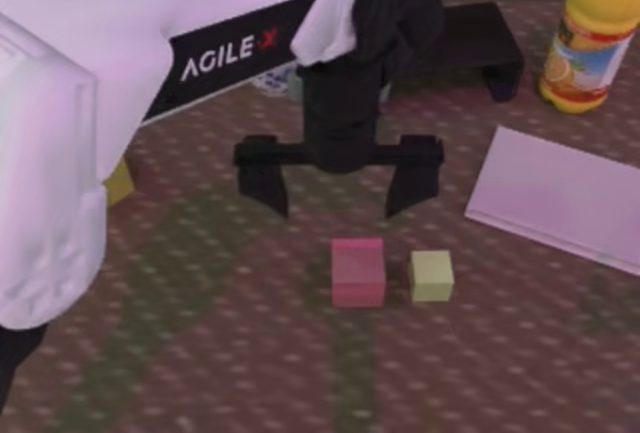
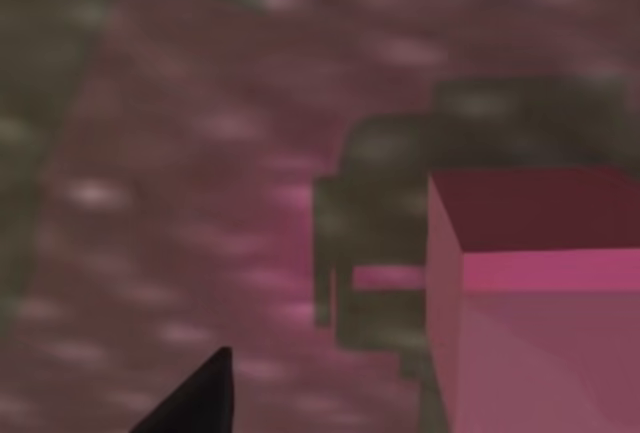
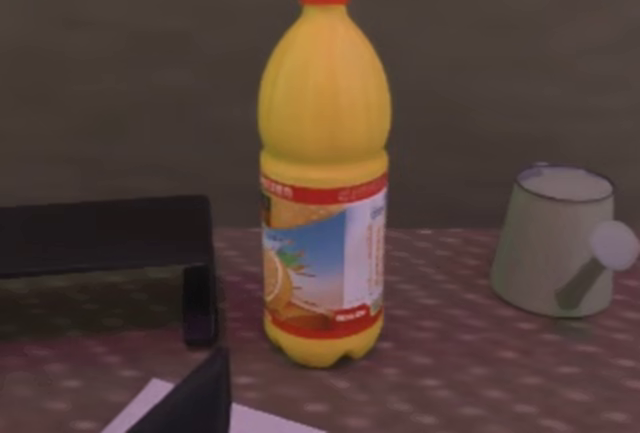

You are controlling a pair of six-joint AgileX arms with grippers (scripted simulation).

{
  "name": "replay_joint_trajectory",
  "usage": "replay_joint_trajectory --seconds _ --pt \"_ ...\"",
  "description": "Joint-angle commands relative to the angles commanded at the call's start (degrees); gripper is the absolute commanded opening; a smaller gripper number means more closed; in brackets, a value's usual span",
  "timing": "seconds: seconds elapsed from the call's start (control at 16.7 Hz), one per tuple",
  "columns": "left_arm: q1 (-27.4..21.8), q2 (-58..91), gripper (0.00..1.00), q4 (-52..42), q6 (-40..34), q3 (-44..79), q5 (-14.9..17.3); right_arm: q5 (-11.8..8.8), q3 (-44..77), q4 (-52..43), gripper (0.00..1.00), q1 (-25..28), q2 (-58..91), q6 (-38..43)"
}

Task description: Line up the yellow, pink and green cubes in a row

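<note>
Our left gripper [image 1: 337, 185] hangs with fingers spread wide and holding nothing, above the table [image 1: 200, 353] just at 12 o'clock of the pink cube [image 1: 358, 271]. The green cube [image 1: 431, 276] sits just beside the pink one at its 3 o'clock, apart. The yellow cube [image 1: 119, 182] peeks from under our arm at 9 o'clock. Whether our right gripper is open or closed, we cannot tell.

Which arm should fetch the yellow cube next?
Left, probably: its open tool hangs just behind the pink cube, and the yellow cube peeks out under that arm at the table's left. The right arm is out of the top view.
</note>
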Motion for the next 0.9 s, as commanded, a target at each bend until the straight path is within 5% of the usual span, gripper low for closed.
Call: replay_joint_trajectory --seconds 0.24,0.9 --pt "6.9 0.9 1.0 -0.5 15.8 0.7 0.2 0.0 0.0 0.0 1.0 0.0 0.0 0.0" --pt "31.9 1.3 1.0 -0.9 74.1 0.9 0.9 0.0 0.0 0.0 1.0 0.0 0.0 0.0"
